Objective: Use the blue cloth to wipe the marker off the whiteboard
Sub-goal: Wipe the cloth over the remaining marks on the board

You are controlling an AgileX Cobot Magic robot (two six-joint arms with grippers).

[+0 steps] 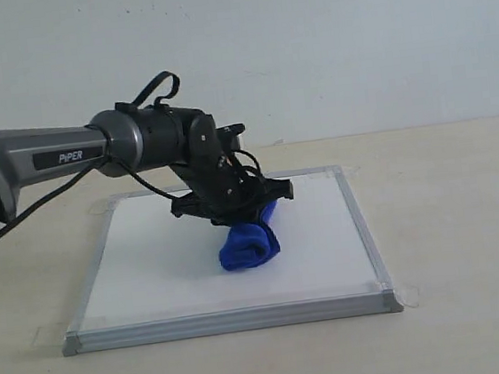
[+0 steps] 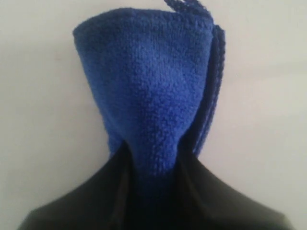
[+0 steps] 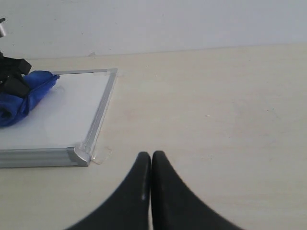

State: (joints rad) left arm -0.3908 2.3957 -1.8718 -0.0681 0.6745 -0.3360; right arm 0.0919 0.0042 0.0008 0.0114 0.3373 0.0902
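The left pincer point(image 1: 250, 207) is clamped on the blue cloth point(image 1: 248, 245). In the left wrist view its two black fingers point(image 2: 225, 201) squeeze the near end of the fuzzy bundle point(image 2: 148, 81), which widens out beyond the tips. The cloth's lower, rolled end rests on the whiteboard point(image 1: 151, 269), a little right of the board's middle and about midway between its far edge and its near one. Around the cloth the board face shows plain white.

The left arm point(image 1: 50, 159), grey and black with "PIPER" on its side, reaches in from the left above the board's far left part. A black cable point(image 1: 154, 88) loops over its wrist. A silver-grey metal frame point(image 1: 237, 320) runs round the board as a low raised rim. Clear tape point(image 1: 408, 295) holds the near corners down to the pale wooden tabletop point(image 1: 458, 219). A plain light wall point(image 1: 305, 38) stands behind.

The right pincer point(image 3: 151, 158) is closed with nothing in it, fingertips pressed together. It sits off the board over bare tabletop, near the taped corner point(image 3: 103, 153) of the frame. From there the cloth point(image 3: 24, 96) appears well apart, on the far side of the rim, with the tabletop stretching out to the wall
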